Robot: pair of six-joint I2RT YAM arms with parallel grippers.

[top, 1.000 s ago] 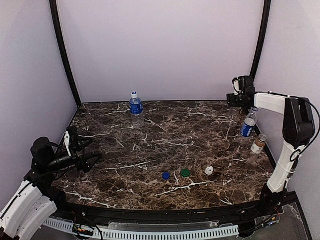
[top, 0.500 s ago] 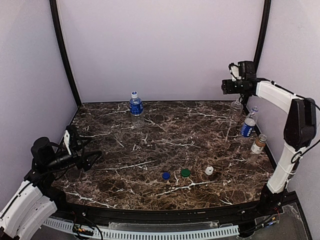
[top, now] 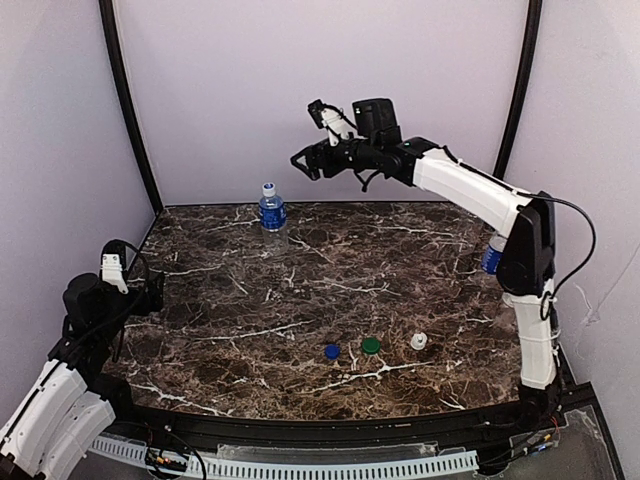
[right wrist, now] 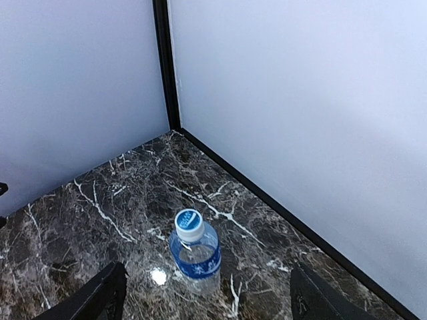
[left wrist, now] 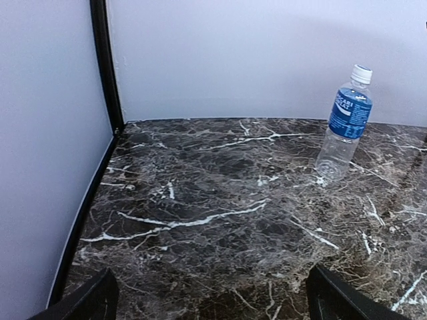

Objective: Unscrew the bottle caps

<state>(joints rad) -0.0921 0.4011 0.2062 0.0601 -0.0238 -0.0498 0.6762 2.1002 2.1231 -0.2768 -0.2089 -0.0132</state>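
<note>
A blue-labelled bottle stands upright at the back of the table, left of centre and close to the back wall, with its cap on. Nothing touches it. The right gripper hangs high in the air up and to the right of the bottle and looks down on the cap. Its fingers are spread wide with nothing between them. A second bottle, also blue-labelled, is by the right edge, mostly hidden behind the right arm, so I can't tell whether it is capped. Three loose caps lie in a row near the front, apart from one another: a blue cap, a green cap and a white cap. The left gripper sits low by the left edge, well apart from the bottle and facing it, fingers released wide and holding nothing.
</note>
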